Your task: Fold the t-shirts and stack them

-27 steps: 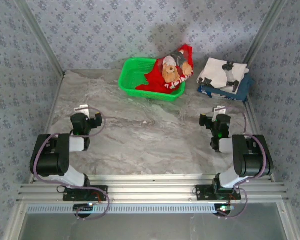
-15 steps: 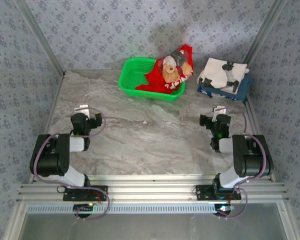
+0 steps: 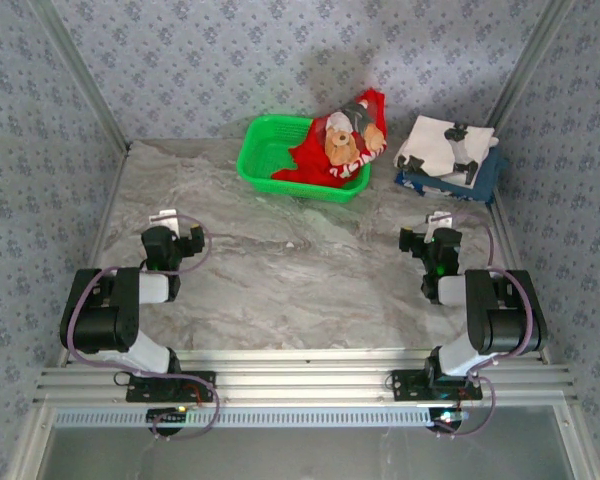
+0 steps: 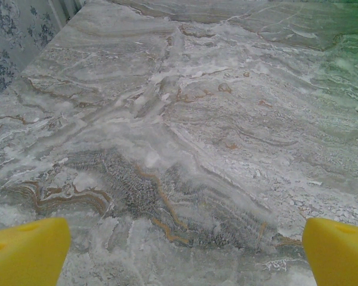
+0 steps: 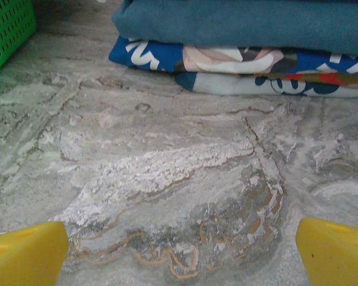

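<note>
Grey marbled table (image 3: 280, 285), walled in with blue floral-print panels (image 3: 230, 60), as I see it from my top camera. Along the near edge, both arms sit folded back over their bases on the aluminium rail (image 3: 300, 385).

The left gripper (image 3: 170, 232) hangs low over the near-left part of the table. Its yellow fingertips (image 4: 27, 250) are spread to the bottom corners of the wrist view, with nothing but bare stone between them. The right gripper (image 3: 432, 235) mirrors it on the near right. Its jaws are just as wide and just as empty, and its yellow pads (image 5: 27, 253) frame bare tabletop.

On the far side a green mesh basket (image 3: 265, 160) stands near centre. The red t-shirt (image 3: 310, 158), with its brown teddy-bear print, lies crumpled in the basket's right half and rises over the far-right rim.

Right of the basket and apart from it, in the far-right corner, the white t-shirt (image 3: 435, 145) with black marks lies folded on top of the navy t-shirt (image 3: 488, 175). From the right wrist camera, that pile shows as several flat layers of cloth.
</note>
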Robot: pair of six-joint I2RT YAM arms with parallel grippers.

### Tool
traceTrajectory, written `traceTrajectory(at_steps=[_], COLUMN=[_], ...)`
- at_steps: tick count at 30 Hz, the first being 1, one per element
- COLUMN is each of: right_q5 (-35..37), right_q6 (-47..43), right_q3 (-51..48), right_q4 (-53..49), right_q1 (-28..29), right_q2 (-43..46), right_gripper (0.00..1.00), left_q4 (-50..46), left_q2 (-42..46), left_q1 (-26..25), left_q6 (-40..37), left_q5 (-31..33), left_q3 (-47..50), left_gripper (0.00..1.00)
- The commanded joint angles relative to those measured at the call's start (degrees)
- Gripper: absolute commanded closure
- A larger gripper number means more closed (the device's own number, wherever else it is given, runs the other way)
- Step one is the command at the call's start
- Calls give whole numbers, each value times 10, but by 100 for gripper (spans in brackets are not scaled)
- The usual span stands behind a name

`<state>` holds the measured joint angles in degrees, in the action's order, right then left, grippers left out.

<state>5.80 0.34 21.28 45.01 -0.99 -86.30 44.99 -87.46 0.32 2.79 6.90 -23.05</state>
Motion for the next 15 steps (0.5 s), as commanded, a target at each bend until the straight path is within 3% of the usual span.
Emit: traceTrajectory(at_steps=[1, 4, 8, 12, 15], right_q5=[13, -8, -54, -79, -147], right_q6=[0, 39, 73, 123, 142], right_q3=[77, 101, 148, 206, 246], right_q4=[-193, -320, -508, -659, -709], right_q1=[10, 19, 69, 103, 110], right_q2=[87, 189, 297, 334, 343], right_gripper=[0, 0, 0, 0, 0], left_q4=[-150, -327, -460, -604, -686], left_q2=[92, 179, 237, 182, 107], left_q1=[-8, -8, -8, -12, -22], left_q6=[5, 43, 112, 163, 175], left_q5=[23, 55, 20, -45, -96], left_q3=[-56, -122, -194, -326, -438], left_gripper=[0, 0, 0, 0, 0])
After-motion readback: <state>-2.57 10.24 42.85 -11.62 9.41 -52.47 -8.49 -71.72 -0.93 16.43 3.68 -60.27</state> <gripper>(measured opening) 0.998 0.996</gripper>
